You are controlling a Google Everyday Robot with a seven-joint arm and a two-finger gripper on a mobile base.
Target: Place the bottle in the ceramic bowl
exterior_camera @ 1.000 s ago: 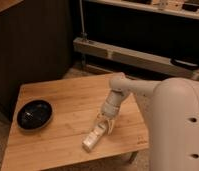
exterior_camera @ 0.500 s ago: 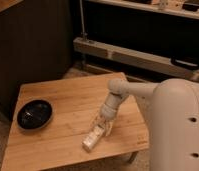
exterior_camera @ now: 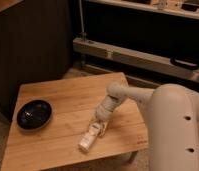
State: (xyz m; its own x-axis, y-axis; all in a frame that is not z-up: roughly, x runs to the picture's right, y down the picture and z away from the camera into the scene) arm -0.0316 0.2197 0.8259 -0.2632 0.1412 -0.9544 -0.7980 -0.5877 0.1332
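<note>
The pincer [exterior_camera: 99, 124] hangs low over the counter [exterior_camera: 58, 92], to the right of the ceramic bowl [exterior_camera: 34, 114] and well apart from it, pointing down and slightly toward the front edge. Whether it is spread, pressed together or pinching something cannot be told. Its tip runs into the upper end of the bottle [exterior_camera: 90, 138], and whether the two touch or are only just beside each other cannot be made out.

The bottle lies on its side on the counter, right of the bowl and a little nearer the front edge than the bowl is, well apart from it and outside it. It is slim and pale cream. It lies on a diagonal, one end up under the pincer and the other toward the front edge. Which end carries the cap cannot be told.

From the pincer the whitish arm [exterior_camera: 115, 92] rises up and to the right, away from the bowl, then joins the large pale robot body [exterior_camera: 175, 125] on the side farthest from the bowl.

The bowl is shallow, round and glossy black with a faint pale glint inside. It sits upright on the light wooden counter near its left edge. Beyond the bowl stands a dark panel [exterior_camera: 33, 40]. Up and to the right of the bowl, behind the counter, runs a metal rail [exterior_camera: 138, 55].
</note>
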